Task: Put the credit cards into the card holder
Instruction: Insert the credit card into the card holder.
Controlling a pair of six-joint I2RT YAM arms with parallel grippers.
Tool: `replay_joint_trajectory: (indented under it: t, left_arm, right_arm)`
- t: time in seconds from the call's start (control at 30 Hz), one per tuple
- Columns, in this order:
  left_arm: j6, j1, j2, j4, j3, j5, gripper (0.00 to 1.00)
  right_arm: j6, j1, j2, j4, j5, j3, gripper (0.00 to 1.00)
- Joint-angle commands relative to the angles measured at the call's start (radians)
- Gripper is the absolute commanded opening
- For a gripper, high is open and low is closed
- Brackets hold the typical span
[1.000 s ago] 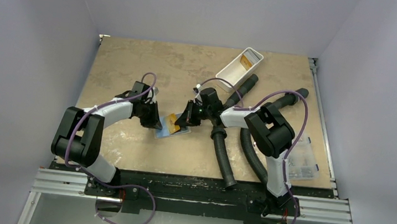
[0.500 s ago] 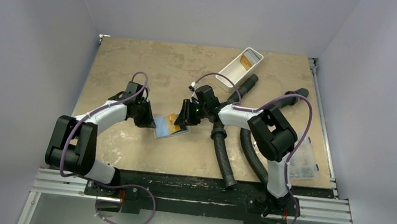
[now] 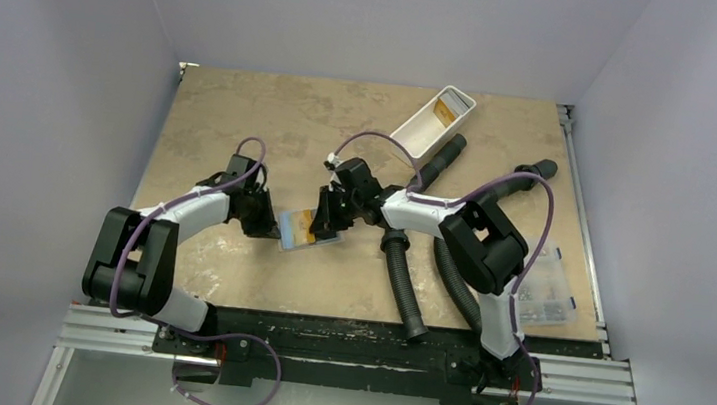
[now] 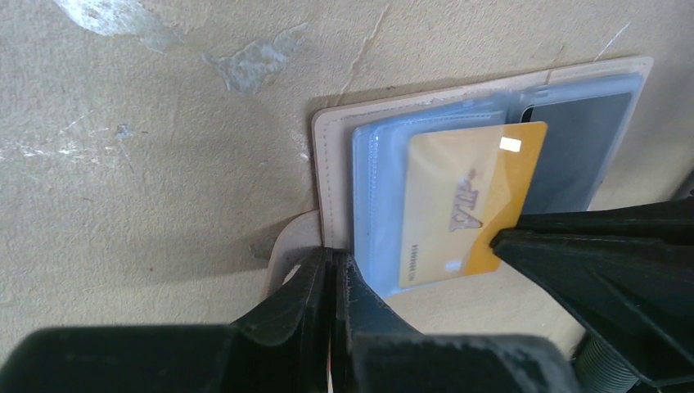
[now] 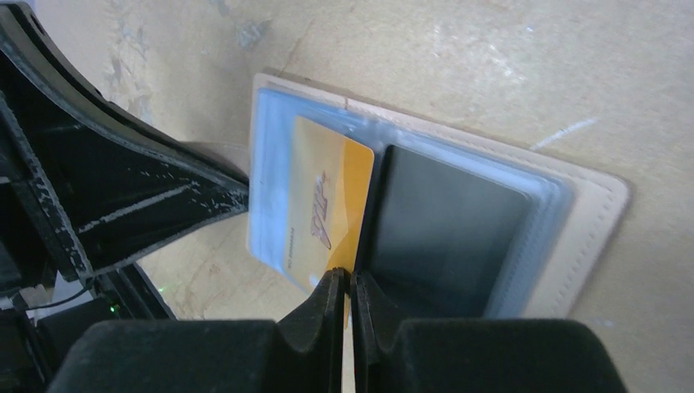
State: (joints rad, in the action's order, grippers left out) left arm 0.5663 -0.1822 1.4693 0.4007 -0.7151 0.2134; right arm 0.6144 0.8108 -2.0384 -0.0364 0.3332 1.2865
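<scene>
Seen from above, both arms have slid leftward over the last second. The right pincer (image 3: 324, 221) presses in over the open card holder (image 3: 303, 229) mid-bench (image 3: 242, 120), hoses (image 3: 405, 278) crowding behind it, and the left pincer (image 3: 265, 219) rests at the holder's left edge. I judge the orange card is being fed across. The left wrist view shows the left pincer (image 4: 334, 264) closed on the holder's edge by the snap tab. The orange card (image 4: 462, 205) lies over a pale blue pocket, with the black card (image 4: 573, 151) pocketed beside it. In the right wrist view, the right pincer (image 5: 347, 282) is pinched shut on the orange card's edge, which probably still has to clear the pocket lip.
</scene>
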Motion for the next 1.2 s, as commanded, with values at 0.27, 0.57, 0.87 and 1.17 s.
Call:
replay_joint_trajectory:
  t: [0.27,0.57,0.87,1.17]
  left_arm:
    - [0.015,-0.003,-0.003,-0.039,0.030,0.023,0.00]
    - [0.012,-0.005,0.000,-0.044,0.031,0.035,0.00]
    - [-0.003,-0.002,-0.037,0.025,-0.028,-0.005,0.01]
    - [-0.009,-0.002,-0.071,0.077,-0.084,0.006,0.10]
  right_arm:
    - [-0.084,0.024,-0.037,-0.095,-0.014,0.079,0.22]
    - [-0.072,0.031,-0.068,0.003,0.072,0.097,0.27]
    - [-0.141,0.030,0.033,-0.140,-0.074,0.071,0.33]
    - [-0.165,0.031,0.073,-0.162,-0.118,0.078,0.43]
